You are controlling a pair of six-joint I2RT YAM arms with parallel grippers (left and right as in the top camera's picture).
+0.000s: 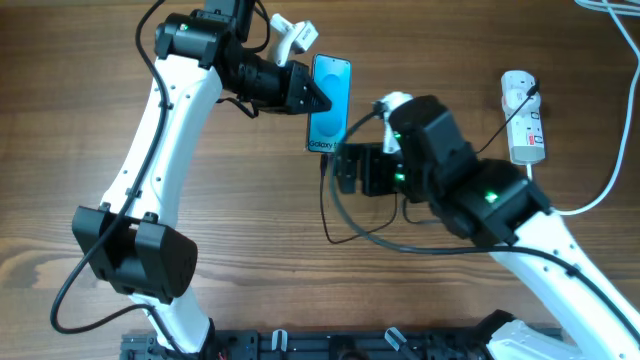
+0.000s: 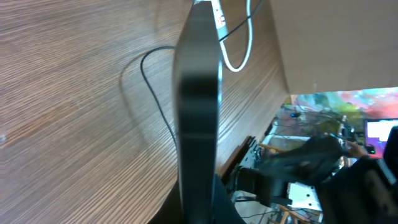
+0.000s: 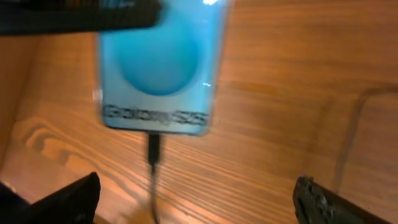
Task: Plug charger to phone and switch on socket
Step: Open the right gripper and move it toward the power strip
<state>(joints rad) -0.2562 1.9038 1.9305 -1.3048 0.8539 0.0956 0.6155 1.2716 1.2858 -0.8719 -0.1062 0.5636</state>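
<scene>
the phone (image 1: 330,100) is held up off the table (image 1: 100,60), near the middle of its far edge, lit screen facing up. the left gripper (image 1: 318,98) is clamped on its left long edge. the right gripper (image 3: 196,183) hangs just below the phone's lower end with its fingers spread wide and nothing between them. the charger (image 3: 153,152) hangs from that lower end, its tip seemingly in the port. the socket (image 1: 524,125) lies near the far right corner, well apart from both.

the phone looks stiff, light and smooth-sided with a glass face, so it is probably best gripped by one edge, not its face. the charger is thin and limp; only its hard tip or plug gives a firm hold. the socket's switch likely wants a short push from one fingertip.

the right wrist view is blurred, so i cannot tell whether the tip is fully seated. the cable passes under the right arm. the socket's switch is too small to read. in the left wrist view the phone hides the fingers.
</scene>
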